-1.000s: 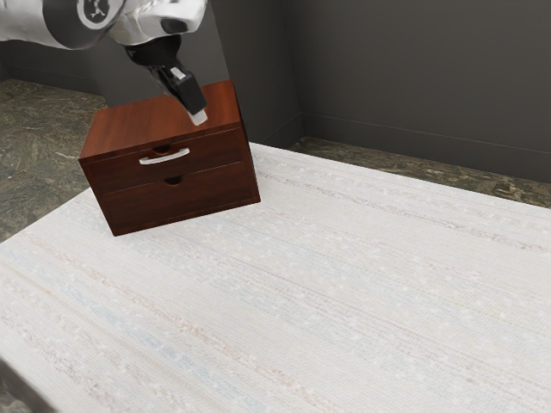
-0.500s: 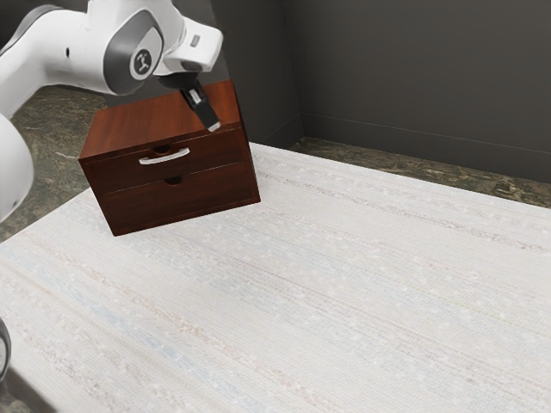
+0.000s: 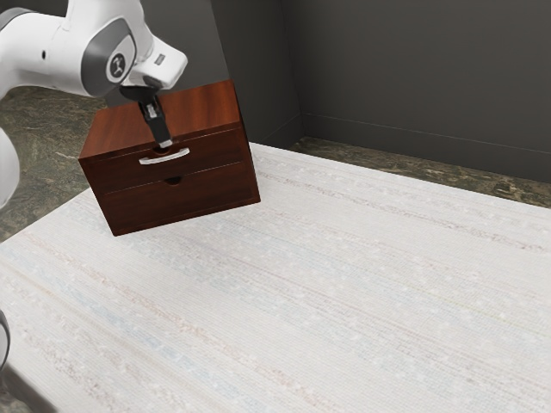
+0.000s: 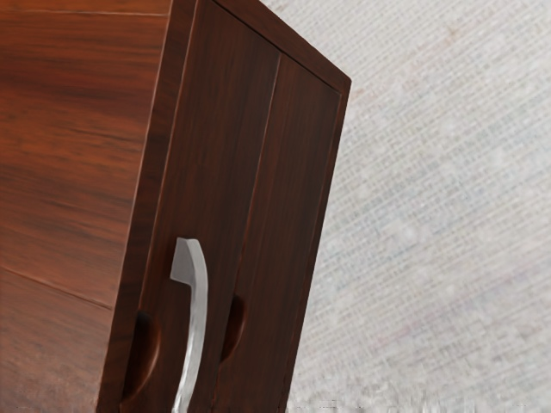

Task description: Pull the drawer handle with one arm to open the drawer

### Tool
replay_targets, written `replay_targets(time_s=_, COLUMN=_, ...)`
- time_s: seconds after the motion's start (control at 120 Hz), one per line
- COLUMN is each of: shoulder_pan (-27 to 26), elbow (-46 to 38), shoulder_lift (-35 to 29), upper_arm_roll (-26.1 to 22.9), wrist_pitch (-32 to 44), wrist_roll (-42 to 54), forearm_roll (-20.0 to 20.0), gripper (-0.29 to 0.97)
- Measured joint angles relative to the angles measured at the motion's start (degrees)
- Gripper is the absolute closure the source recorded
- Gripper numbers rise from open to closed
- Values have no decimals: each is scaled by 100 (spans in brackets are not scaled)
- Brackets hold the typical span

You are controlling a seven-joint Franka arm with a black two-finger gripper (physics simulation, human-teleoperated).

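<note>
Reddish-brown wood makes up the small cabinet point(image 3: 202, 103), which stands in the upper left of the exterior frame on a pale, woven-looking table point(image 3: 344, 284). It has two drawers, one above the other. The upper drawer point(image 3: 211, 148) and the lower drawer point(image 3: 202, 191) both sit flush with the cabinet front, so nothing inside either can be seen.

A curved silver handle point(image 3: 164, 157) lies across the upper drawer front, at about its centre, over a shallow rounded recess. The lower drawer has only a small dark recess point(image 3: 173, 180) at its top edge, just under the handle.

The white arm point(image 3: 86, 52) enters from the upper left corner and bends down over the cabinet top. Its black gripper point(image 3: 161, 139) points downward, its pale tip just above the handle at the cabinet's front top edge. I cannot tell whether it is open or closed, or whether it touches the handle.

From the wrist camera, the handle point(image 4: 194, 327) appears as a bowed metal strip on the upper drawer front point(image 4: 224, 172), beside the cabinet's grained top point(image 4: 69, 155), with table point(image 4: 448, 215) beyond the lower drawer point(image 4: 301, 215).
</note>
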Motion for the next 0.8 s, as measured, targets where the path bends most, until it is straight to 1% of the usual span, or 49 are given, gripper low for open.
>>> replay_targets(time_s=0.208, shoulder_pan=-1, elbow=-22, shoulder_lift=-9, upper_arm_roll=114, wrist_pitch=-227, wrist_roll=297, forearm_roll=32, gripper=0)
replay_targets(time_s=0.342, shoulder_pan=1, elbow=-239, shoulder_lift=4, upper_arm_roll=150, wrist_pitch=-262, wrist_roll=436, forearm_roll=36, gripper=0)
replay_targets(time_s=0.475, shoulder_pan=81, elbow=-258, shoulder_lift=200, upper_arm_roll=154, wrist_pitch=-176, wrist_roll=541, forearm_roll=23, gripper=0)
replay_targets(time_s=0.8, shoulder_pan=113, elbow=-264, shoulder_lift=373, upper_arm_roll=152, wrist_pitch=194, wrist_roll=731, forearm_roll=-15, gripper=0)
